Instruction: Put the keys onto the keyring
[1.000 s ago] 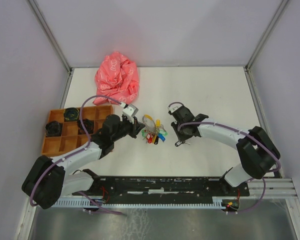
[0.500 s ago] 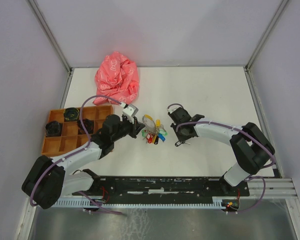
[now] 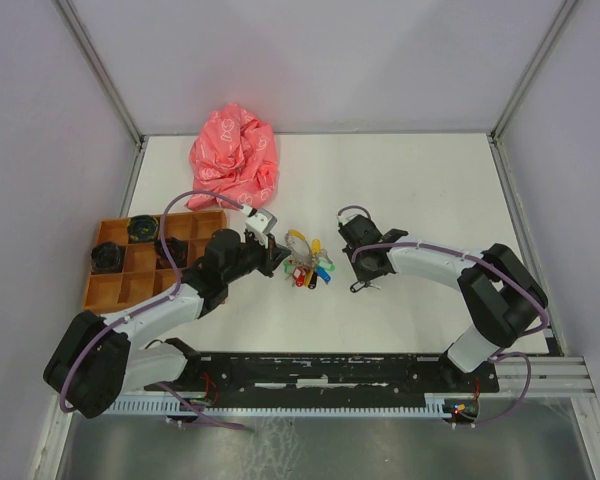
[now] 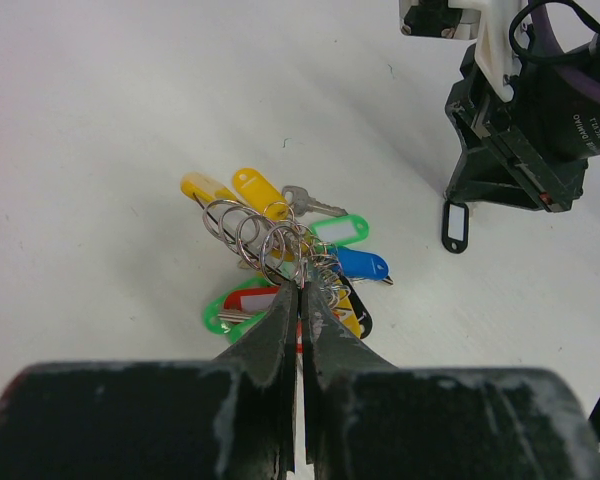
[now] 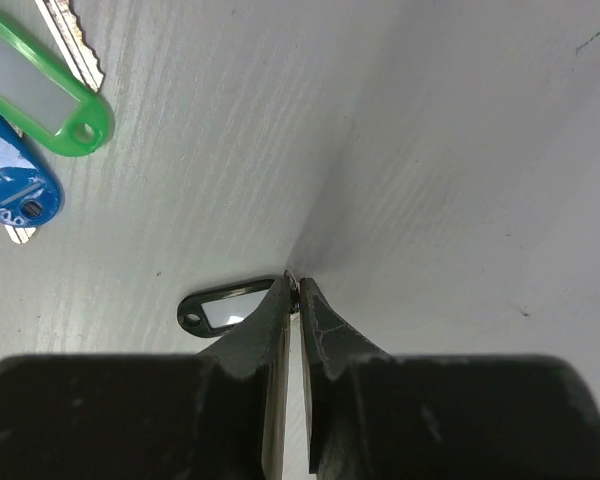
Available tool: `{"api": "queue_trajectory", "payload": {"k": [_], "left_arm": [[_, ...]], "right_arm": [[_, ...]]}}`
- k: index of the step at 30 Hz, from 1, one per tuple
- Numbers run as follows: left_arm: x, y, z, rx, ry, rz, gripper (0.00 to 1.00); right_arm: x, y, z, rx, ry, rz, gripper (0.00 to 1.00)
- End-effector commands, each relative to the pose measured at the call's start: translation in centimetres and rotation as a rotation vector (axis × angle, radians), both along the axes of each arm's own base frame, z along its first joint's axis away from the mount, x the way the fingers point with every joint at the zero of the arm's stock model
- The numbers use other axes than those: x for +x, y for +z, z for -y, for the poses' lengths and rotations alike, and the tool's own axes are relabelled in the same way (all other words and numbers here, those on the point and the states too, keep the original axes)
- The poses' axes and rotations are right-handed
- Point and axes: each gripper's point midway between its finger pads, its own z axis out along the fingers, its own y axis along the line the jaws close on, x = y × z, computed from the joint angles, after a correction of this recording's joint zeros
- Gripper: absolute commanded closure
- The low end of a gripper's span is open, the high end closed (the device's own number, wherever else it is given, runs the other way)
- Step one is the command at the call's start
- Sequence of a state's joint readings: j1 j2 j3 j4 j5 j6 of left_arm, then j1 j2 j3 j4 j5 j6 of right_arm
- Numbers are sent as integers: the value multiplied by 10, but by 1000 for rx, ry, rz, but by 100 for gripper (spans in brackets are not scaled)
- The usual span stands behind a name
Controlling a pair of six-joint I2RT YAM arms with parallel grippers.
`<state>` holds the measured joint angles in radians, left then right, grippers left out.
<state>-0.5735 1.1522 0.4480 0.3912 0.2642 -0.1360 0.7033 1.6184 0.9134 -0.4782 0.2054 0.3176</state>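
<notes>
A small bunch of keys [image 3: 310,266] with yellow, green, blue and red plastic tags is lying near the middle of the white table [image 3: 420,190], between the two arms. The left gripper [image 4: 301,290] is reaching in low from the left with its arm stretched forward. Its jaws are pinching tightly together on one wire loop of the keyring [image 4: 242,228], whose loops are standing up above the tags. Just to the right, apart from the bunch, a loose black tag [image 5: 223,309] is lying flat. The right gripper [image 5: 293,288] is pointing steeply down at it, the arm arching in from the right. Its jaws are drawn almost together on a small metal bit at the tag's end, though whether that grip is firm cannot be told. These pieces are probably light, hard and slippery, and thin against the table, so the tag's ring end looks like the best place to pinch.
</notes>
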Motion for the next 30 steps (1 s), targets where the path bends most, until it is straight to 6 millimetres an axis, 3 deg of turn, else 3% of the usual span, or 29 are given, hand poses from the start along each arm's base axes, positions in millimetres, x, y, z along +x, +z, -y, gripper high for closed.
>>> {"api": "queue_trajectory", "payload": {"k": [1, 19, 30], "left_arm": [[10, 29, 9, -29, -26, 95, 97], [9, 28, 10, -32, -31, 90, 97], [7, 30, 11, -39, -44, 109, 97]], "right_arm": [[3, 2, -1, 9, -32, 26, 85], [-7, 2, 3, 32, -63, 12, 84], [-4, 4, 3, 26, -51, 20, 99]]}}
